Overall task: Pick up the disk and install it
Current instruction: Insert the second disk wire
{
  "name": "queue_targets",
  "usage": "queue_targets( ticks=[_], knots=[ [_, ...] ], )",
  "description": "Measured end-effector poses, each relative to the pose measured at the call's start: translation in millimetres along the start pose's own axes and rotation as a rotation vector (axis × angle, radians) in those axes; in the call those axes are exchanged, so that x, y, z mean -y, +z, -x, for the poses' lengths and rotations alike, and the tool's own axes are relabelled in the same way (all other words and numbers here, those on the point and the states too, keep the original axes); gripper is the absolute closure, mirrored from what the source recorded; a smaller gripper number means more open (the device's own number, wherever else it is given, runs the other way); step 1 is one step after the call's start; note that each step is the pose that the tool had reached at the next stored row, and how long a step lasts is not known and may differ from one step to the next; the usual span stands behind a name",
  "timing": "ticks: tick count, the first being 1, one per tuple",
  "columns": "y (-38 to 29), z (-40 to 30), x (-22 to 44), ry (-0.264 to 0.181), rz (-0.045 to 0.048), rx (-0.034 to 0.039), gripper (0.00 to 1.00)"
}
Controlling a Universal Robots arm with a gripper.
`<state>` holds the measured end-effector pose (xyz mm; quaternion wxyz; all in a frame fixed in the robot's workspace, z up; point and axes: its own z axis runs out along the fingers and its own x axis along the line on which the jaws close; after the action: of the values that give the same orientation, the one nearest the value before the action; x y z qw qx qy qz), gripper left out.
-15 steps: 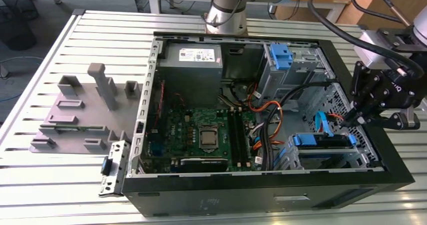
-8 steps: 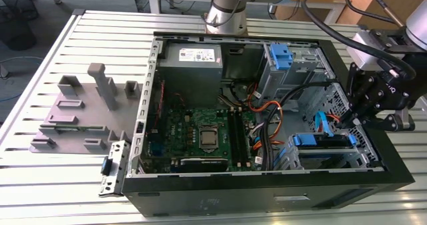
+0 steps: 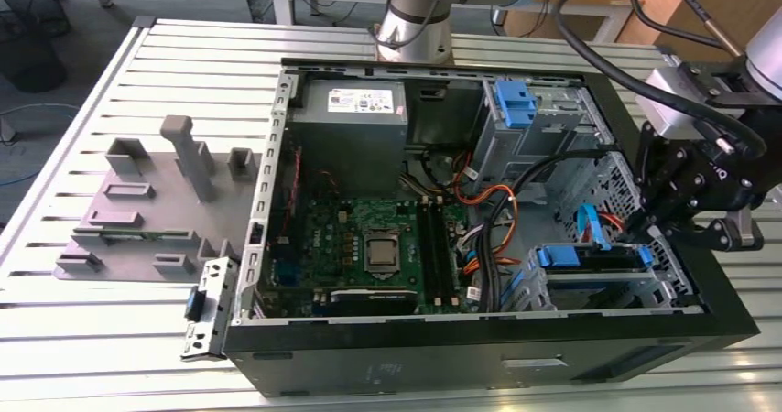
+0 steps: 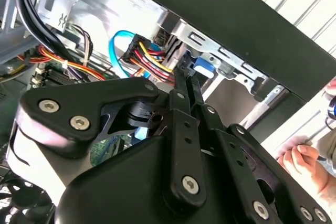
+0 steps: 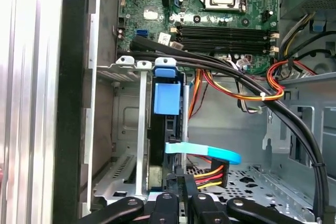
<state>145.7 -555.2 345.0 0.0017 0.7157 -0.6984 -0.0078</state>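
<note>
The disk (image 5: 167, 95) is sitting upright in its metal cage (image 5: 140, 145) inside the computer case (image 3: 489, 348), probably almost all the way in. The hand (image 5: 181, 182) is pressing at its end with fingers close together, so little work is left.

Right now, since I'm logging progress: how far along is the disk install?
Done: the disk already stands in its cage inside the case. In hand: nothing, it seems. The gripper, fingers together, is at the disk's near end. Left: I can't tell whether the disk is fully seated.
</note>
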Motion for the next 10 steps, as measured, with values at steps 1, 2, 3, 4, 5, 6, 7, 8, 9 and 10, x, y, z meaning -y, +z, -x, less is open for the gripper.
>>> queue_targets(
  ticks=[1, 2, 3, 4, 5, 6, 7, 8, 9, 10],
  knots=[
    [0.2, -1.5, 0.0, 0.0, 0.0, 0.0, 0.84],
    [0.5, -2.9, -0.1, 0.0, 0.0, 0.0, 0.84],
    [0.8, -4.0, -0.1, 0.0, 0.0, 0.0, 0.84],
    [1.1, -4.8, -0.2, 0.0, 0.0, 0.0001, 0.84],
    [1.4, -5.3, -0.2, 0.0, 0.0, 0.0, 0.84],
    [1.7, -5.5, -0.2, 0.0, 0.0, 0.0001, 0.84],
    [2.0, -5.6, -0.2, 0.0, 0.0, 0.0, 0.84],
    [2.5, -5.6, -0.2, 0.0, 0.0, 0.0, 0.84],
    [3.0, -5.7, -0.4, 0.0, 0.0, -0.0001, 0.84],
    [3.5, -5.7, -0.5, 0.0, 0.0, 0.0, 0.84]
  ],
)
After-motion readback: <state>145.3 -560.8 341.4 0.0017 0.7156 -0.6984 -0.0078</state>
